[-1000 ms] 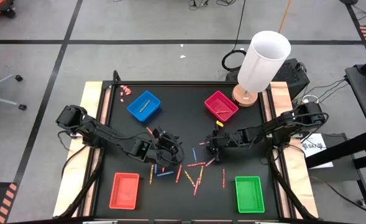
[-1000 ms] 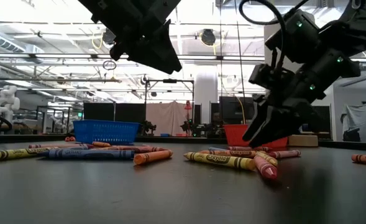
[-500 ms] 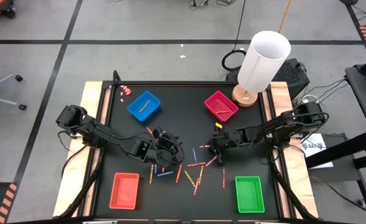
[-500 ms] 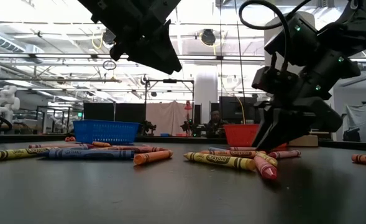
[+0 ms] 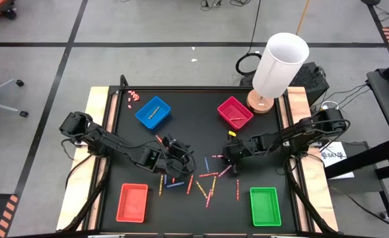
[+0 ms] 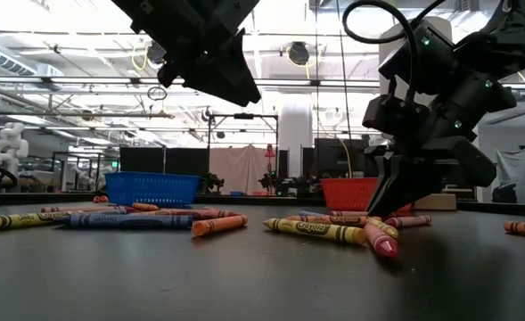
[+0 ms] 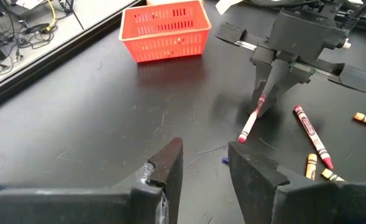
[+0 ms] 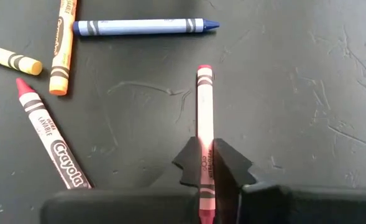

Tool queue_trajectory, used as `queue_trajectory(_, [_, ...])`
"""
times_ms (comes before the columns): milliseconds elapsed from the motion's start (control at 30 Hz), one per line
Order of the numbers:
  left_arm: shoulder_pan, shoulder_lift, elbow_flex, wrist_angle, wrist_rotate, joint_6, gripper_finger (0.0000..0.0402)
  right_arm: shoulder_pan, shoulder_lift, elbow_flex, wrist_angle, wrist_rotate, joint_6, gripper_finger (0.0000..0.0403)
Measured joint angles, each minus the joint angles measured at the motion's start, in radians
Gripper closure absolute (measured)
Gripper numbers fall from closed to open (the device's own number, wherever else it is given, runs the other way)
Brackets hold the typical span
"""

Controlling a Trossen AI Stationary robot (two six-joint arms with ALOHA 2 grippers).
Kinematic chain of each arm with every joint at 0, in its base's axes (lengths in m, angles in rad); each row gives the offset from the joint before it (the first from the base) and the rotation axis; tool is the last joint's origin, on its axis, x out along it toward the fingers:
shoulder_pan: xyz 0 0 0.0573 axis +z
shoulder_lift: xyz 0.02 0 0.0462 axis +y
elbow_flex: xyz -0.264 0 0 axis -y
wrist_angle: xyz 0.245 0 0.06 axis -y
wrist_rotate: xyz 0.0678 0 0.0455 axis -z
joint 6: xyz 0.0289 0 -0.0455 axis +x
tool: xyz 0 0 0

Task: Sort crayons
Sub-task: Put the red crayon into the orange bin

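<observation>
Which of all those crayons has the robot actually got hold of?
The pink crayon: the right gripper is shut on it, unlike the loose blue crayon and red crayon lying nearby.

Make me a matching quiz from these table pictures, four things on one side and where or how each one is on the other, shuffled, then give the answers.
Things:
1. right gripper
2. left gripper
3. green tray
4. blue tray

Places or states:
A. far left part of the table, a crayon inside
B. shut on a pink crayon
C. near right corner of the table
D. fingers apart, holding nothing

Pairs: 1-B, 2-D, 3-C, 4-A
</observation>
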Motion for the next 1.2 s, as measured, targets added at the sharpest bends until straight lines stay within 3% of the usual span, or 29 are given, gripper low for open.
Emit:
queue_trajectory(300, [0.0, 0.0, 0.0, 0.0, 0.0, 0.0, 0.0272, 0.001, -0.024, -0.003, 0.005, -0.049, -0.025, 0.04])
queue_trajectory(933, [0.0, 0.006, 0.0, 0.024, 0.0, 0.0, 0.0272, 0.053, -0.107, -0.003, 0.039, -0.05, -0.017, 0.0399])
queue_trajectory(1200, [0.001, 0.043, 0.0, 0.149, 0.024, 0.003, 0.0272, 0.083, -0.126, -0.002, 0.123, -0.048, -0.017, 0.0399])
